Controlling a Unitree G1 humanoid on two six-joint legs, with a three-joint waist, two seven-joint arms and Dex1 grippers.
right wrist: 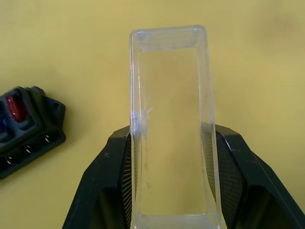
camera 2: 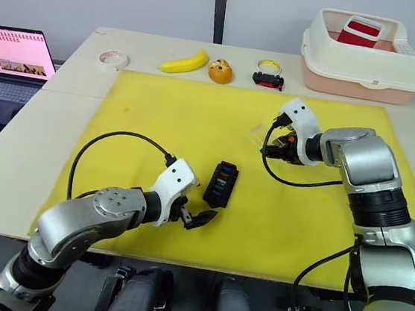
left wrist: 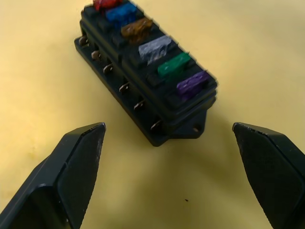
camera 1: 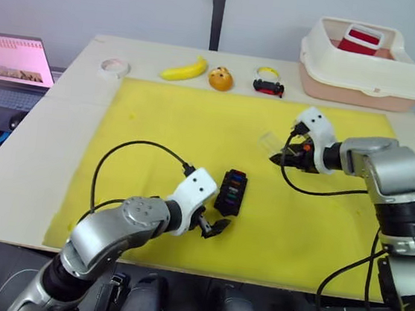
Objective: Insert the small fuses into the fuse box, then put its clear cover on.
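6 small fuses [left wrist: 151,50] seated in fuse box [camera 1: 230,191]. Our right gripper [right wrist: 171,191] pinches clear cover [right wrist: 170,119]; left gripper [left wrist: 176,167] spread. Next we align cover over box.

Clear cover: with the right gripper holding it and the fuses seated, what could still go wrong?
1. The clear cover is pinched by its long sides in the right gripper; the smooth plastic might slip or tilt.
2. The fuse box lies loose on the yellow mat, and the left gripper stands open beside it, so pressing the cover down could shove it.
3. The cover could land misaligned over the six fuses.
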